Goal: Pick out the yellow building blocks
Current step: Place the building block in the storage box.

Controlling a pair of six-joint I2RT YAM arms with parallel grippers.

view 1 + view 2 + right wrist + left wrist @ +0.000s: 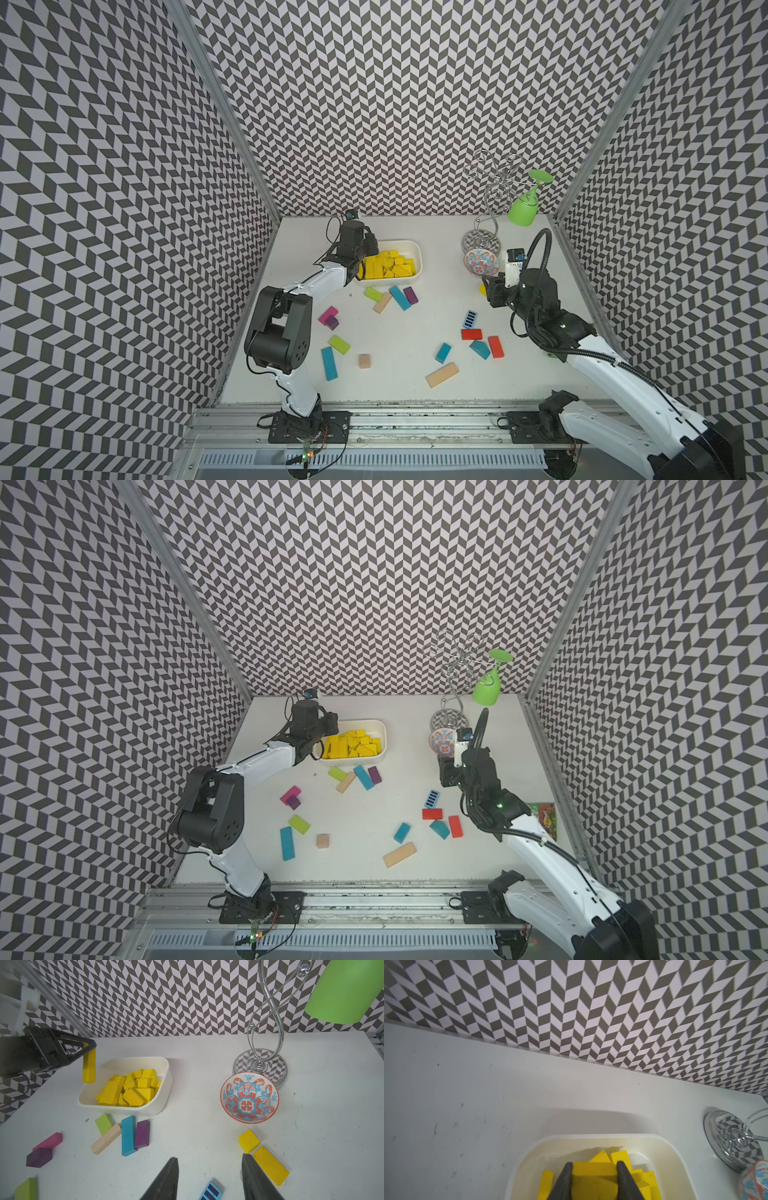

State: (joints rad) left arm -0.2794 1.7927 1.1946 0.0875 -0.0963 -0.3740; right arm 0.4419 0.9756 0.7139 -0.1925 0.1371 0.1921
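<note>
Right wrist view: white table [207, 1059], chevron walls [166, 991]; left tool [90, 1046] pinches a yellow bar [89, 1068], right tool [210, 1158] gapes empty.

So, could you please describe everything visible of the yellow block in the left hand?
It is a long bright-yellow bar, painted wood by its look. The left hand is shut on its upper end, so it hangs upright over one end of the white tub, seemingly touching nothing else.

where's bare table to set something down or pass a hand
Bare: table between white tray and patterned bowl, and behind the tray along the back wall. Crowded: right in front of the tray, and around the red block.
</note>
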